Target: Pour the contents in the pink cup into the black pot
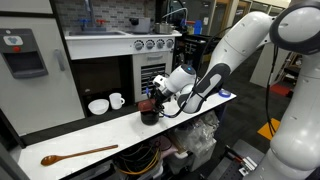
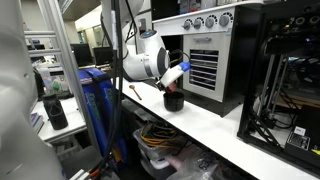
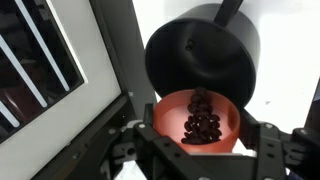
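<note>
1. The robot's gripper is clamped on the small reddish-pink plastic cup, with one finger on each side of it.
2. The cup is held at the rim of the low round black pot, which stands on the white counter. A heap of small dark pieces lies inside the cup.
3. In an exterior view, a white bowl and a white handled mug stand apart from the pot. A wooden spoon lies farther from it.

pink cup: tilted, dark bits inside | black pot: round, just beside cup rim
</note>
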Controlling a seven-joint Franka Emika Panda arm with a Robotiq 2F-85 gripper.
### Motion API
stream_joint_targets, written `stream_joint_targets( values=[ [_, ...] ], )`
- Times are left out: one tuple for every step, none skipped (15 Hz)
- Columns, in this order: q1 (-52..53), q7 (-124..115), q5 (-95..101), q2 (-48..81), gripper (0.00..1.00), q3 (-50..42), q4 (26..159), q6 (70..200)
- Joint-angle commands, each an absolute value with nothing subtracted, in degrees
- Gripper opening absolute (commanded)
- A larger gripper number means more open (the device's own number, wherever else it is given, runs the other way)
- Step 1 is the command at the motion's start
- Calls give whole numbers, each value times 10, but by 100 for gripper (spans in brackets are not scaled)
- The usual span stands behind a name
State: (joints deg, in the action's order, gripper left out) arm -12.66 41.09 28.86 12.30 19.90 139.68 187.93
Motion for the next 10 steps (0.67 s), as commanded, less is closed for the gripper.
stream_joint_targets(
  values=[
    [-174, 421, 304, 126, 51, 232, 1410, 1909],
    [-182, 420, 307, 127, 51, 238, 1410, 1913],
    [-190, 420, 311, 129, 51, 244, 1409, 1918],
    [-197, 419, 316, 131, 51, 249, 1409, 1921],
    [-204, 419, 320, 133, 51, 253, 1408, 1925],
    [-211, 418, 325, 136, 51, 258, 1407, 1928],
    [-218, 417, 331, 139, 51, 262, 1406, 1933],
    [-224, 415, 336, 140, 51, 266, 1405, 1936],
    [-230, 414, 342, 143, 51, 270, 1404, 1940],
    [-236, 414, 348, 145, 51, 273, 1404, 1943]
  ],
)
